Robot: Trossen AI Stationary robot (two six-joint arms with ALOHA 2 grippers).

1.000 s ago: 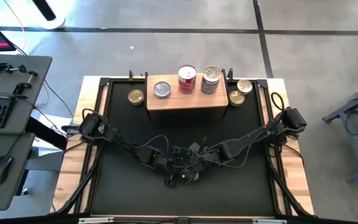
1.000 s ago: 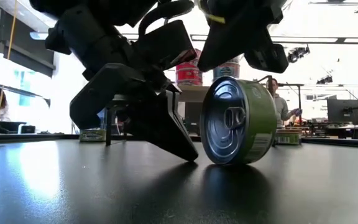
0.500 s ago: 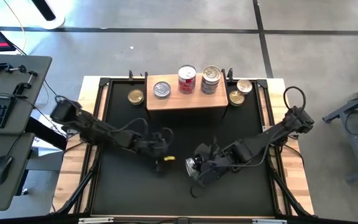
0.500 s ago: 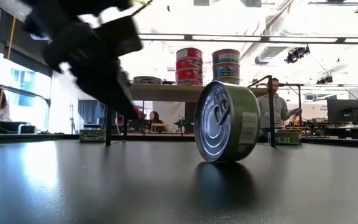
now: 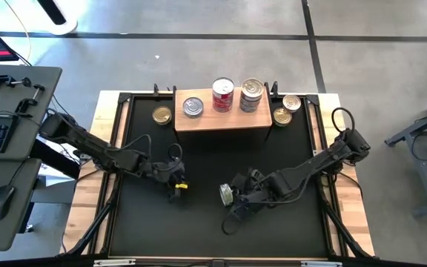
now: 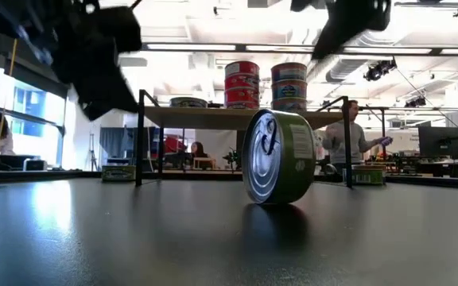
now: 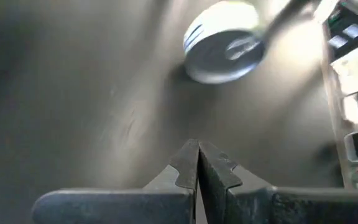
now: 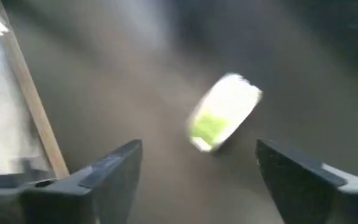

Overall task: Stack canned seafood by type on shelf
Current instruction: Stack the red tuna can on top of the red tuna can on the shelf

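Black mat (image 5: 206, 230), workshop behind: we note a green tin (image 6: 278, 158) on edge, right gripper (image 8: 197, 163) spread wide, left gripper (image 7: 197, 163) pinched closed.

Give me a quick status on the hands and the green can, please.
Right hand open, clear of green can. Can on edge on the mat, unheld. Left hand shut, empty, backed off. Nothing blocking the shelf.

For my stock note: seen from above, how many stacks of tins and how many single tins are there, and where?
Stacks on the shelf: 2 (red stack, bluish stack)
Single tin on the shelf: 1
Flat tins on the mat: 3 (left tin, right tins)
Green tin on its edge: 1
Total: 7
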